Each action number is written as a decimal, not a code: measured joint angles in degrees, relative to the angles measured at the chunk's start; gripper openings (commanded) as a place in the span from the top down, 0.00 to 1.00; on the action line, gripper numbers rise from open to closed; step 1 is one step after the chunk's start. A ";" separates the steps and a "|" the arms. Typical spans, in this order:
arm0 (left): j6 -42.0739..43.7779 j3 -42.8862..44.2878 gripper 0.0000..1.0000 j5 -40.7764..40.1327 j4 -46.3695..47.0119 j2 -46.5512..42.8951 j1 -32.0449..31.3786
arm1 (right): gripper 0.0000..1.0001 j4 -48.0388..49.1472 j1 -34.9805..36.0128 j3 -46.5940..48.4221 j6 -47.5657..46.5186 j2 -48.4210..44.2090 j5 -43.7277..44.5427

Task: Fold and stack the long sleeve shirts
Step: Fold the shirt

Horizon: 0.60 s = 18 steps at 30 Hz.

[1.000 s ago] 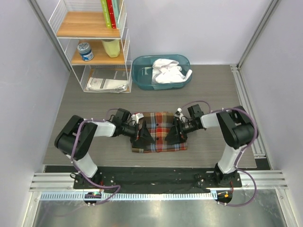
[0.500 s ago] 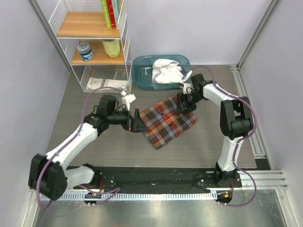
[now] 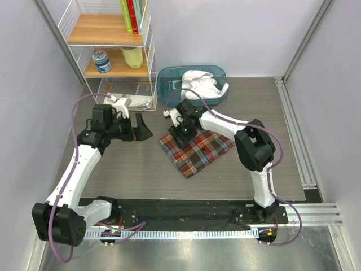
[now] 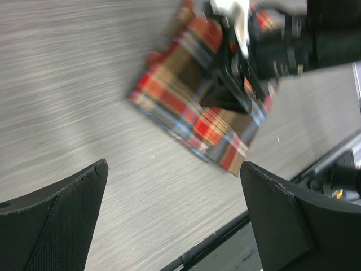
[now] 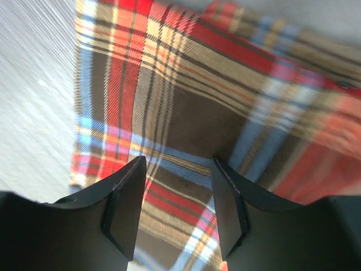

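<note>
The folded plaid shirt (image 3: 198, 153) lies mid-table, now turned askew from a second ago. Over its far left corner we see the right gripper (image 3: 183, 132), jaws partly apart, clamping nothing; the left gripper (image 3: 141, 129) has swung off left, jaws wide, empty. We judge this fold finished; the white shirt (image 3: 200, 84) waits in the far bin (image 3: 167, 95). Whether the right gripper touches the cloth we cannot tell.
</note>
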 measured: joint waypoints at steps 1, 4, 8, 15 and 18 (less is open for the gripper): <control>-0.24 -0.02 0.00 0.26 -0.52 0.02 1.75 | 0.48 0.24 0.57 -0.33 -0.66 0.96 0.33; -1.99 -0.02 0.05 1.66 -1.22 0.33 7.08 | 0.48 1.55 2.45 -2.75 -3.61 1.31 0.02; -3.65 -0.81 0.12 4.13 -1.25 2.36 12.55 | 0.45 3.98 5.86 -12.72 -12.17 -5.01 -2.25; -6.82 -12.55 0.17 11.65 2.54 6.01 12.02 | 0.40 -9.27 8.20 -31.76 -28.98 -29.29 -9.64; -9.49 -15.04 0.16 12.72 6.64 8.20 6.84 | 0.38 -11.47 2.03 -30.93 -31.58 -36.02 -12.35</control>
